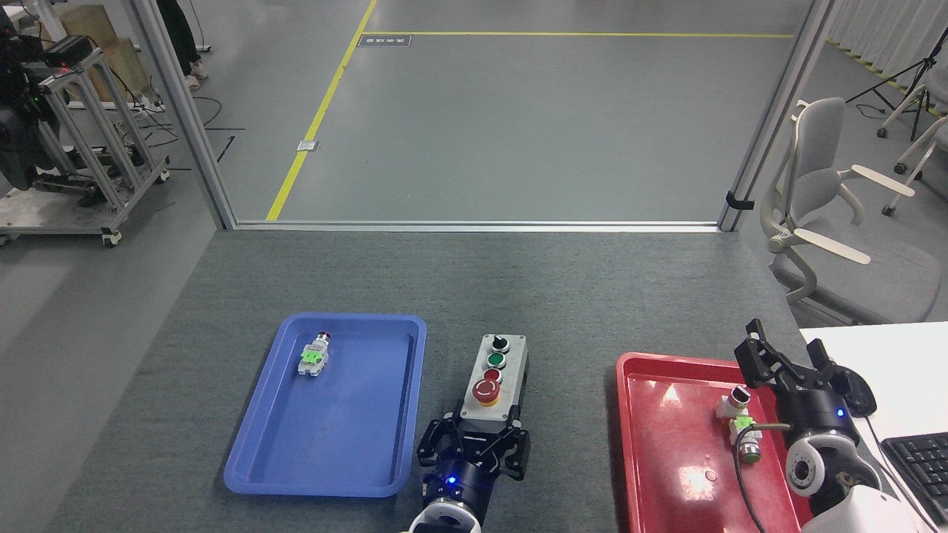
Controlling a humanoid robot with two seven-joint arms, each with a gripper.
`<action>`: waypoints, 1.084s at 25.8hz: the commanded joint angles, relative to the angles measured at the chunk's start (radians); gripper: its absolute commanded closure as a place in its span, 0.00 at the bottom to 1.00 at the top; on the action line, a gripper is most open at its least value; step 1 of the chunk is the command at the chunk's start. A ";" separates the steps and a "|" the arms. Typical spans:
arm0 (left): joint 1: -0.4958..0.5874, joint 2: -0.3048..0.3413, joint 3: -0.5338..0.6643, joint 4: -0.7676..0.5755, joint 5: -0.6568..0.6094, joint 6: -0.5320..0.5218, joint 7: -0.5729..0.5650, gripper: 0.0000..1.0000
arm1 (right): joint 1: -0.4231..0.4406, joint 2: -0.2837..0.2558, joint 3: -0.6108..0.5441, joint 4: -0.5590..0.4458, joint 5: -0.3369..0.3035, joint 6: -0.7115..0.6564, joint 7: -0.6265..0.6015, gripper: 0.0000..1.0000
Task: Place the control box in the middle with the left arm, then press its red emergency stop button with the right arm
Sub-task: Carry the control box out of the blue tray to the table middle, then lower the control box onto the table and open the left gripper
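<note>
The light-grey control box (495, 377) is held just above the grey mat between the two trays, its long side running away from me. Along its top run a black knob, a green button, a small red button and, nearest me, the large red emergency stop button (486, 392) on a yellow ring. My left gripper (474, 437) is shut on the box's near end, one finger on each side. My right gripper (785, 363) hovers open by the red tray's right rim, nothing between its fingers.
A blue tray (259, 451) at the left holds a small loose button part with a green clip (315, 357). The red tray (637, 444) at the right holds a similar part (740, 422). A white desk with a keyboard (918, 459) lies far right.
</note>
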 commanded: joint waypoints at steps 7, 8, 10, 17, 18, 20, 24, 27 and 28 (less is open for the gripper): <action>-0.009 0.000 -0.122 0.017 0.024 0.275 0.076 1.00 | 0.007 0.001 0.002 0.002 0.011 0.001 -0.003 0.00; -0.009 0.000 -0.130 0.018 0.024 0.282 0.077 1.00 | 0.007 0.001 0.002 0.003 0.011 0.001 -0.003 0.00; -0.009 -0.002 -0.133 0.022 0.030 0.287 0.083 1.00 | 0.007 0.001 0.002 0.005 0.011 0.002 -0.005 0.00; -0.010 -0.002 -0.157 0.057 0.040 0.278 0.099 1.00 | 0.007 0.002 0.002 0.005 0.011 0.004 -0.003 0.00; -0.010 -0.002 -0.173 0.061 0.044 0.278 0.102 1.00 | 0.007 0.002 0.002 0.005 0.011 0.004 -0.005 0.00; -0.010 -0.002 -0.205 0.075 0.063 0.278 0.126 1.00 | 0.007 0.002 0.002 0.005 0.011 0.004 -0.005 0.00; -0.010 -0.002 -0.228 0.091 0.116 0.282 0.175 1.00 | 0.007 0.002 0.002 0.005 0.011 0.004 -0.005 0.00; -0.010 -0.002 -0.229 0.100 0.124 0.287 0.186 1.00 | 0.007 0.002 0.002 0.005 0.009 0.004 -0.005 0.01; -0.010 -0.002 -0.229 0.101 0.124 0.292 0.188 1.00 | 0.008 0.004 0.002 0.005 0.009 0.004 -0.005 0.01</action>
